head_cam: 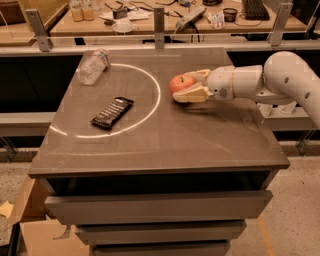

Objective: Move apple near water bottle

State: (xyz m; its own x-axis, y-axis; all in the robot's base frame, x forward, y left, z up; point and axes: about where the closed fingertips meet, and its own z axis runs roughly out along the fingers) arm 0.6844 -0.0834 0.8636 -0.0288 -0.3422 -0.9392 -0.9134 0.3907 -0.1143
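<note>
The red-orange apple (180, 83) is held between the two pale fingers of my gripper (187, 85), just above the grey table (165, 135) near its middle right. The white arm reaches in from the right. The gripper is shut on the apple. The water bottle (92, 66), clear and crinkled with a pale label band, lies on its side at the table's far left corner, well to the left of the apple.
A dark snack bar (112, 112) lies on the left half of the table inside a white circle line (150, 107). Behind the table is a workbench with two small bottles (82, 10) and clutter. Drawers sit below the tabletop.
</note>
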